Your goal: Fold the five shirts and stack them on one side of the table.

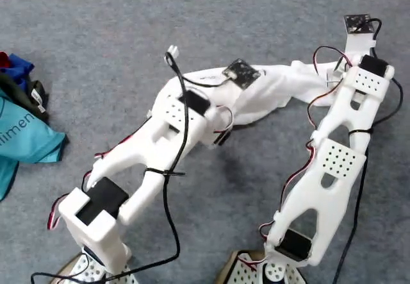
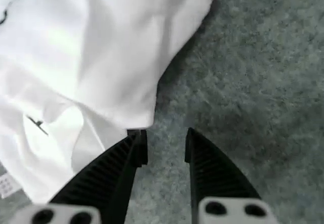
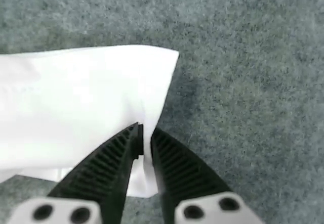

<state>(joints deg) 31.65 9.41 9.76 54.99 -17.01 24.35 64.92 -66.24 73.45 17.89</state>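
Note:
A crumpled white shirt (image 1: 269, 91) lies stretched across the far middle of the grey table, between the two arms. My left gripper (image 2: 164, 145) stands open at the shirt's near edge (image 2: 101, 57); grey table shows between its fingers, and one finger (image 2: 132, 150) touches the cloth. From above, this gripper (image 1: 222, 132) sits at the shirt's left end. My right gripper (image 3: 145, 135) is shut on the side edge of the white shirt (image 3: 76, 107), near a corner. In the high view it (image 1: 333, 79) is at the shirt's right end.
A teal shirt (image 1: 25, 140) lies at the table's left edge, with a dark bundle of blue and red clothes (image 1: 16, 72) behind it. Bare grey table (image 1: 243, 188) stretches between the arms and toward the front.

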